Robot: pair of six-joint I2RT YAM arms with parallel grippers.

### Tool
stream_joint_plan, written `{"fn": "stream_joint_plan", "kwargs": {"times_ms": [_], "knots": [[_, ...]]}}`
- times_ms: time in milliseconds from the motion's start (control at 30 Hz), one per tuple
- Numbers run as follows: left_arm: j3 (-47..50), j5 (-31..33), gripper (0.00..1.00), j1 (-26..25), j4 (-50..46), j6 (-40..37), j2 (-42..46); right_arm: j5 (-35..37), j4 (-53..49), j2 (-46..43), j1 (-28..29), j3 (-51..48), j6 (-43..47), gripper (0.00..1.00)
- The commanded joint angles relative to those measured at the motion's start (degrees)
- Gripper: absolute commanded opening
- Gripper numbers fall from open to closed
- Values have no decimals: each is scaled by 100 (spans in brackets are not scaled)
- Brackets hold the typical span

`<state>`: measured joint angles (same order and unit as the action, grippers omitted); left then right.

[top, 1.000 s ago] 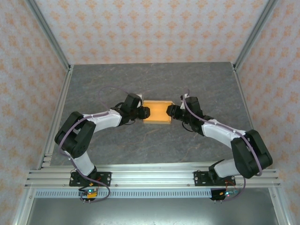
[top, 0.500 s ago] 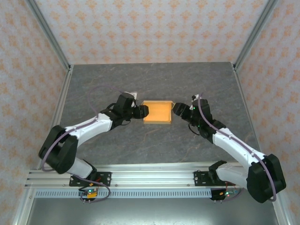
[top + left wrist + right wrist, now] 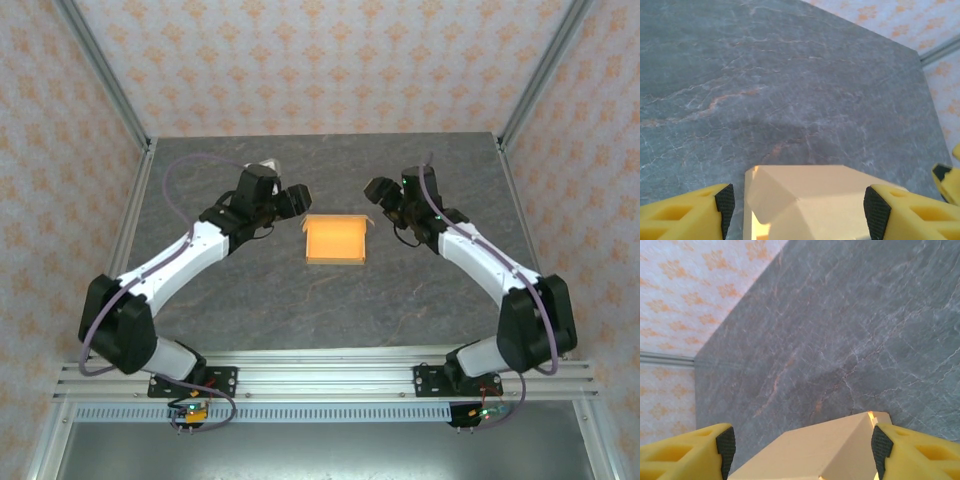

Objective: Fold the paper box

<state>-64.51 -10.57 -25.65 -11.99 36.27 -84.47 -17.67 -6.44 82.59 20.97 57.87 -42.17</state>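
From above, the paper box (image 3: 335,240) sits near the middle of the grey tabletop (image 3: 330,310), its short walls standing around an orange floor. Your left hand (image 3: 291,199) hangs at the box's 10 o'clock and your right hand (image 3: 377,189) at its 2 o'clock, both apart from the card. How wide either is spread is hard to read from up here

In the left wrist view, the yellow fingers (image 3: 685,212) stand wide apart with nothing between the black pads. A pale folded end of the box shows at 6 o'clock in the gap, lower than the pads

In the right wrist view you get the same picture: fingers (image 3: 682,450) spread wide, nothing held, and the other end wall peeking in at 6 o'clock

Nothing pins the box now, so I judge the thin walls could spring outward along their creases. If you come back in with one hand alone, the push would likely skid the light card across the stone. Descend too steeply and a fingertip could land on a wall's top edge and crush it, so bring both ends in together
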Motion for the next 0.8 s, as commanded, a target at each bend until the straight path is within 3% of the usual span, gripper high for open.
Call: {"fn": "stream_joint_plan", "kwargs": {"times_ms": [0,233,467,667,767], "knots": [[108,-617,71,180,145,409,-401,-350,-247,159,48,158,26,74],[-176,-1467,71,200,561,857,-1040,-836,-639,532,36,367,-596,76],[-146,-1728,69,194,1094,1709,-1306,-1475,401,854,57,-28,-1945,73],[126,-1893,51,134,1741,2461,-1473,-1485,493,985,78,6,-1979,59],[158,-1945,49,32,1830,2617,-1513,-1467,483,962,75,-21,-2016,57]]}}
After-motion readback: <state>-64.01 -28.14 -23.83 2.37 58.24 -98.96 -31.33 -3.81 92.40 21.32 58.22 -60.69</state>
